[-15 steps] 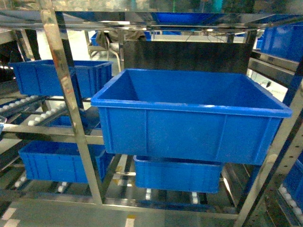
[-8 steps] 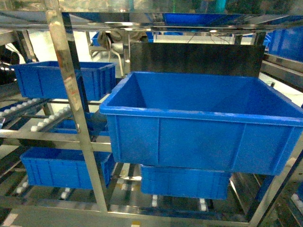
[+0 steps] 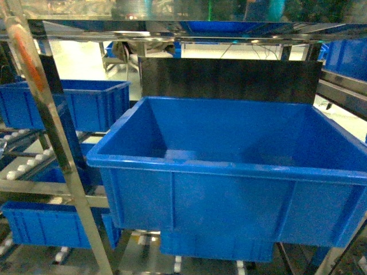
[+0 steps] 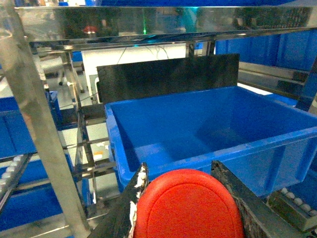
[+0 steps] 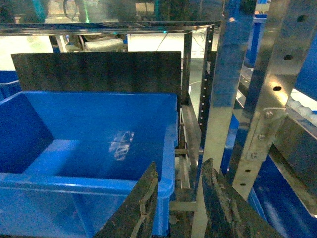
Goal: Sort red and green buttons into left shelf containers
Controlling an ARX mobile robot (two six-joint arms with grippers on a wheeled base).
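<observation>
My left gripper [image 4: 179, 166] is shut on the red button [image 4: 188, 208]; its wide red cap fills the gap between the dark fingers [image 4: 130, 208]. It hovers just in front of the near rim of a large blue container [image 4: 208, 153], whose visible interior is bare. In the head view that container [image 3: 229, 167] fills the middle, and neither gripper shows there. My right gripper [image 5: 179, 166] sits by the container's right front corner [image 5: 168, 183], jaws a narrow gap apart with only rack showing between them. The green button is out of view.
Steel shelf uprights stand close by [image 3: 51, 143] [image 5: 270, 99]. More blue bins sit at the left [image 3: 86, 103], lower left [image 3: 40, 223] and below the big one [image 3: 218, 246]. White roller tracks [image 3: 23, 166] run on the left. A dark panel [image 3: 229, 80] backs the container.
The head view has closed in on the big blue container, which now looks larger and lower in frame. The steel upright has slid toward the left edge.
</observation>
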